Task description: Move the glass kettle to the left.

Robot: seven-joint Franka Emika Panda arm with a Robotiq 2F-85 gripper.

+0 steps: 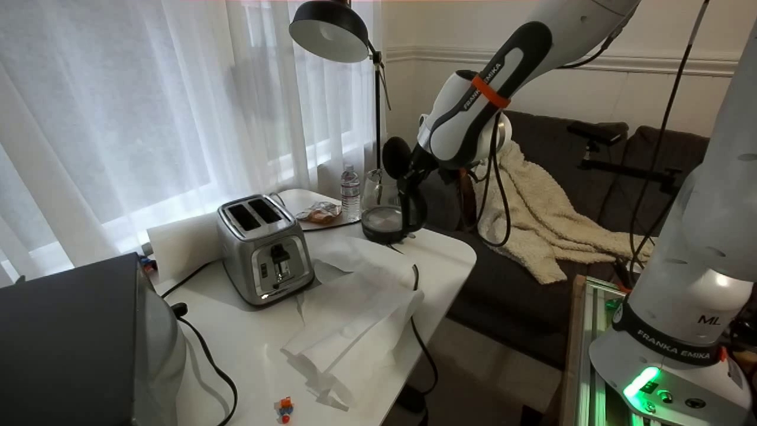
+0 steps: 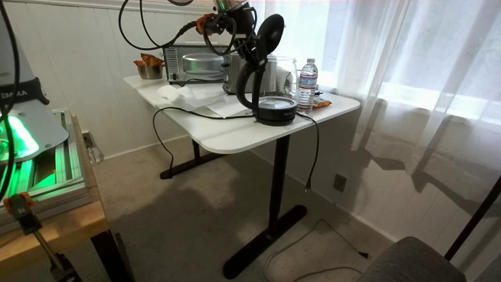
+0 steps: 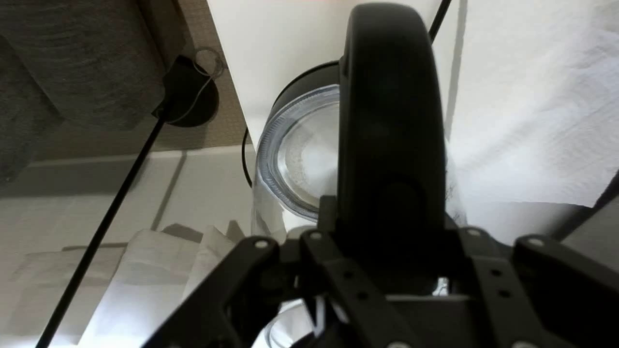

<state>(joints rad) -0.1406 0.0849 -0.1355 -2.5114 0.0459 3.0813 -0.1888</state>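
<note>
**Jaws clamped on the glass kettle (image 2: 278, 94), handle (image 3: 391, 111) gripped, lid (image 2: 271, 34) up**

Wrist view: jaws come in from the bottom of the frame, one on either side of the black handle, which fills the space between them. Handle runs from lower centre to the top edge. Left of it, the kettle's round floor (image 3: 309, 154) shows pale.

Both exterior views put the grip high on the handle loop. Kettle close to upright, near the middle of the frame, at the rounded end of the white counter (image 2: 219, 141). Black lid stands open above the glass. Base (image 2: 276, 115) dark; cannot tell whether it bears fully on the surface.

Next out, in an exterior view: water bottle (image 1: 350, 198), upright, just left of the kettle; crumpled wrapper (image 1: 322, 212) left again. Rumpled white paper (image 1: 355, 296) spreads toward lower centre. Silver toaster (image 1: 266, 254) left of the paper, apart from the kettle. Tiny coloured bits (image 1: 285, 408) at the bottom edge.

Farther, in an exterior view: toaster oven (image 2: 201, 64) above centre, metal bowl (image 2: 150, 71) beside it, something orange-brown inside. Black cord (image 2: 316, 152) hangs off the edge, right of centre.

Background, in an exterior view: black-shaded lamp (image 1: 331, 35) at the top; cream blanket (image 1: 538, 207) on the dark sofa (image 1: 544, 133), right of centre. Arm (image 1: 520, 65) reaches in from upper right.
</note>
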